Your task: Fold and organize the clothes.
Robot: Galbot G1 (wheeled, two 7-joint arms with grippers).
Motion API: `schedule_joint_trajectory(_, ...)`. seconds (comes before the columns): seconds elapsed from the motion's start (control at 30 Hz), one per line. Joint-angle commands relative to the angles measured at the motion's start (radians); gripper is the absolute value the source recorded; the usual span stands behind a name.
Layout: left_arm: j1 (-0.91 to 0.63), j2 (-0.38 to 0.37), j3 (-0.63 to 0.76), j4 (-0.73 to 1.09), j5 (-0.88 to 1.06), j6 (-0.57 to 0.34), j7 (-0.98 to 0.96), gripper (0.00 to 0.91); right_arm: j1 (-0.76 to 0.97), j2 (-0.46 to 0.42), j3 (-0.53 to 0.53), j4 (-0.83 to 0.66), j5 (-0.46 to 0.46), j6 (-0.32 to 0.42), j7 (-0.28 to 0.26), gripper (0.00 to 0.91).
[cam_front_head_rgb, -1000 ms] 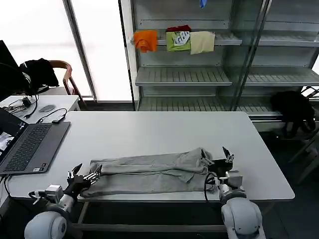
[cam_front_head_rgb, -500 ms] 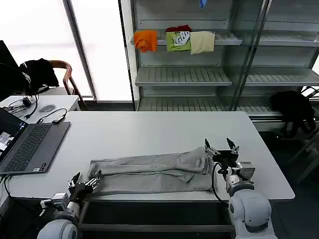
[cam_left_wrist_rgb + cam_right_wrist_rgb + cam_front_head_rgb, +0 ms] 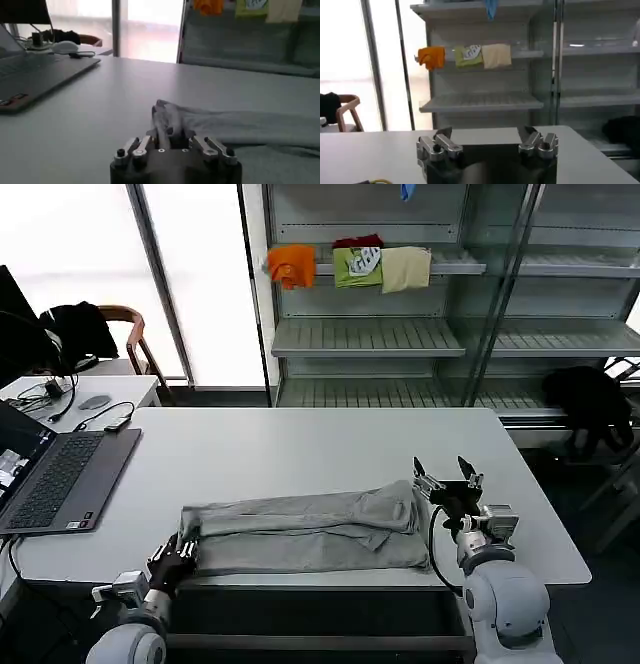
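While the grey garment lies folded long along the white bench's near edge, with a laptop at its left end and shelving behind, the left end effector pinches the garment's left end and the right end effector hovers released just beside its right end.

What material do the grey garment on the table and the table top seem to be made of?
The grey garment looks like soft knit cotton, matte: it lies in loose folds with rounded creases and no shine. The table top seems a smooth laminate or coated board, pale grey, with a faint sheen and a flat, even surface; the exact material cannot be told from its look.
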Motion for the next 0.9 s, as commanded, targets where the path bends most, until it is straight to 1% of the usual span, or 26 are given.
schedule_joint_trajectory(0.03,-0.006,-0.008,0.010,0.003,0.000,0.032,0.002,0.000,0.007,-0.002,0.004,0.000,0.010,-0.001,0.003,0.907)
schedule_joint_trajectory(0.1,-0.010,-0.008,0.012,0.005,0.007,0.020,0.005,0.000,0.008,-0.002,0.005,-0.001,0.009,-0.001,0.003,0.907)
schedule_joint_trajectory(0.2,-0.020,-0.007,-0.002,0.004,0.056,-0.029,0.030,0.000,0.010,-0.005,0.007,-0.005,0.010,0.000,0.002,0.907)
schedule_joint_trajectory(0.3,-0.052,0.016,-0.054,-0.007,0.124,-0.082,0.087,0.000,0.012,-0.009,0.014,-0.012,0.010,0.000,0.002,0.907)
schedule_joint_trajectory(0.37,-0.089,0.057,-0.108,-0.005,0.196,-0.110,0.148,0.000,0.012,-0.012,0.018,-0.016,0.011,0.002,0.000,0.907)
schedule_joint_trajectory(0.4,-0.113,0.076,-0.135,0.000,0.223,-0.114,0.185,0.000,0.013,-0.014,0.020,-0.019,0.011,0.002,0.000,0.907)
schedule_joint_trajectory(0.5,-0.180,0.165,-0.213,0.040,0.334,-0.115,0.296,0.000,0.015,-0.016,0.025,-0.030,0.011,0.004,0.000,0.907)
schedule_joint_trajectory(0.57,-0.207,0.233,-0.244,0.066,0.378,-0.113,0.338,0.000,0.016,-0.016,0.027,-0.036,0.011,0.004,0.000,0.907)
schedule_joint_trajectory(0.67,-0.241,0.317,-0.281,0.128,0.430,-0.119,0.392,0.000,0.017,-0.018,0.029,-0.046,0.011,0.004,0.000,0.907)
schedule_joint_trajectory(0.73,-0.270,0.364,-0.298,0.187,0.466,-0.143,0.420,0.000,0.018,-0.021,0.031,-0.052,0.011,0.005,-0.001,0.907)
schedule_joint_trajectory(0.83,-0.321,0.419,-0.314,0.263,0.502,-0.166,0.437,0.000,0.018,-0.024,0.033,-0.059,0.011,0.005,-0.001,0.907)
schedule_joint_trajectory(0.9,-0.349,0.437,-0.324,0.300,0.526,-0.165,0.435,0.000,0.018,-0.024,0.033,-0.065,0.011,0.005,0.000,0.907)
